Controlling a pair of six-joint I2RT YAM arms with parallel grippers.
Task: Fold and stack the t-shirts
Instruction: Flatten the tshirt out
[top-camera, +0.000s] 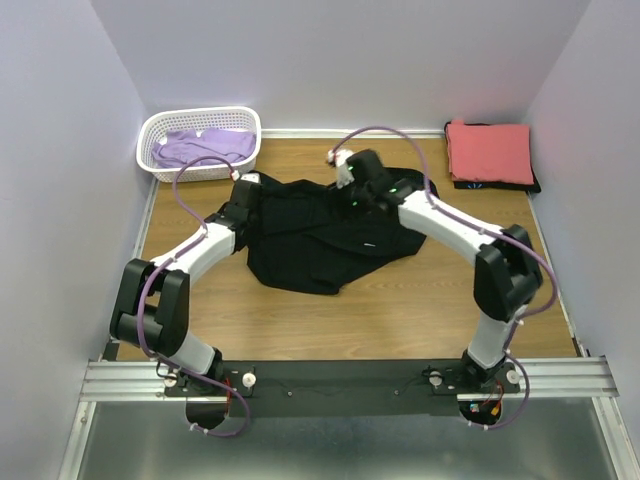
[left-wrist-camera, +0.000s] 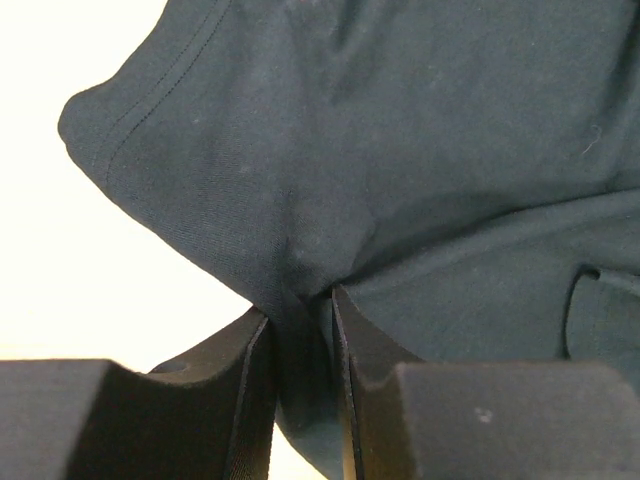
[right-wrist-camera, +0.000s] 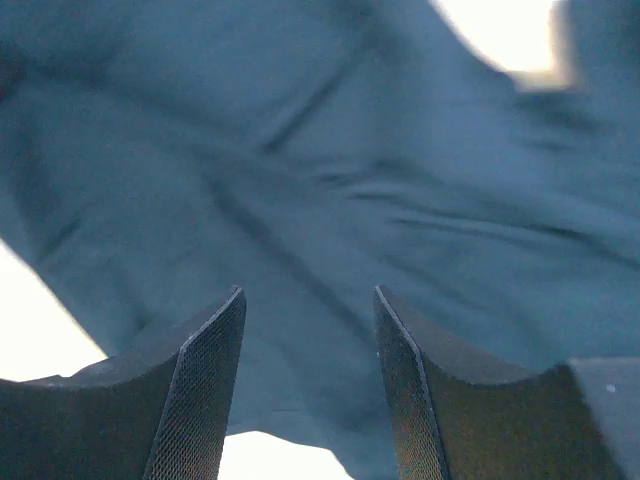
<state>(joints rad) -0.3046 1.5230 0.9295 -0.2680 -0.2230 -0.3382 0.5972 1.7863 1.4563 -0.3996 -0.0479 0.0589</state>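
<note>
Left gripper (left-wrist-camera: 300, 306) is at a narrow gap with a pucker of the black t-shirt (top-camera: 310, 240) caught between its jaws. The cloth bunches right down into the slot, so I'd call that a pinch on the sleeve-side edge. Right gripper (right-wrist-camera: 308, 295) has its jaws spread wide, with nothing between them, just dark fabric lying underneath.

From the top view, both arms reach out to the far side of the black t-shirt, left one at its far-left corner and right one near its middle. The shirt sits mid-table (top-camera: 400, 310), and it's rumpled, with creases running across it and a lumpy near edge.

Further out, the coral-red t-shirt (top-camera: 488, 150) lies folded at the far right on top of a dark t-shirt (top-camera: 500, 186). The lavender t-shirt (top-camera: 205, 148) is in the white basket (top-camera: 160, 125) at the far left.

My read is that this is the spread-it-flat stage and no fold is made yet. Next up, I reckon the right side needs a proper hold on the matching far edge. Then both arms would have to pull apart evenly to take out the wrinkles before any fold. An uneven pull would probably just drag the whole shirt sideways.
</note>
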